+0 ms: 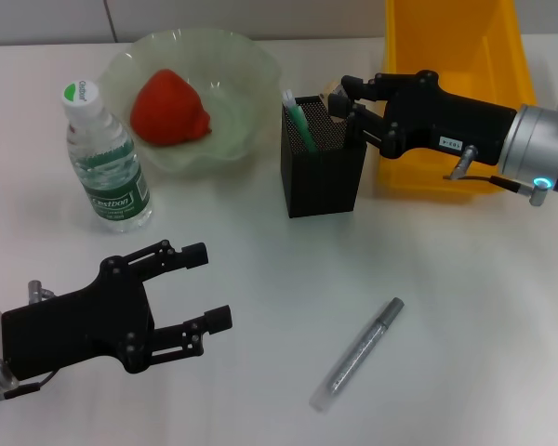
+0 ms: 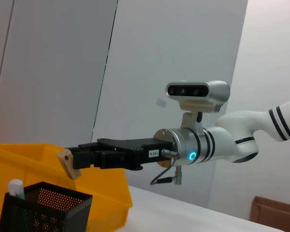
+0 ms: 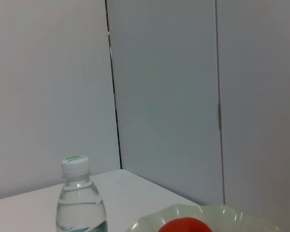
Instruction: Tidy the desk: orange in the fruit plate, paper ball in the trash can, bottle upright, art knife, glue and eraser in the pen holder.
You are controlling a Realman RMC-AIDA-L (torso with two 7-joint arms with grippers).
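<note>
Eraser (image 2: 69, 164) — pinched in right pincer (image 1: 339, 100) above pen holder (image 1: 322, 172).

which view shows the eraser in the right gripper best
Left wrist view: the eraser shows side-on at the right gripper tip, above the pen holder. Head view gives only a sliver behind the fingers. Right wrist view misses it.

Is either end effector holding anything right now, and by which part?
Right end effector pinches the eraser by one end above the pen holder; left end effector holds nothing.
</note>
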